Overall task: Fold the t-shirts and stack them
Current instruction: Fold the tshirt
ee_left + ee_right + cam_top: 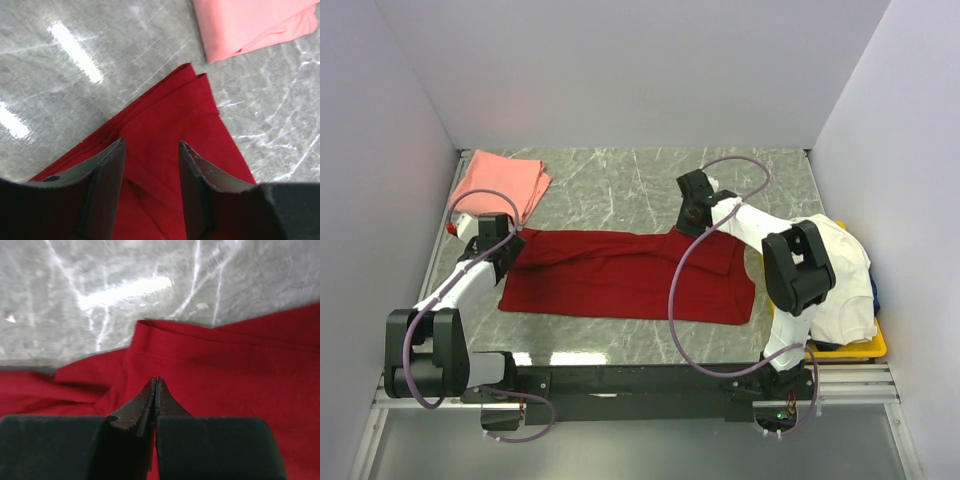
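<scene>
The deep red t-shirt (620,280) lies spread across the middle of the table, partly folded. My left gripper (505,245) hangs open just above its left end, with red cloth (170,120) showing between the fingers (112,165). My right gripper (692,222) is at the shirt's far edge. Its jaws are pressed together with the tips (156,379) down in the red cloth (240,370), and the pinch itself is hidden. The salmon pink t-shirt (500,182) lies folded at the far left (250,25). The cream white t-shirt (850,285) is heaped at the right, partly behind the right arm.
A yellow tray (865,348) under the cream shirt sits at the table's near right corner. White walls close in the table on the left, right and far sides. Bare marble (620,180) shows beyond the red shirt. Purple cables loop off both arms.
</scene>
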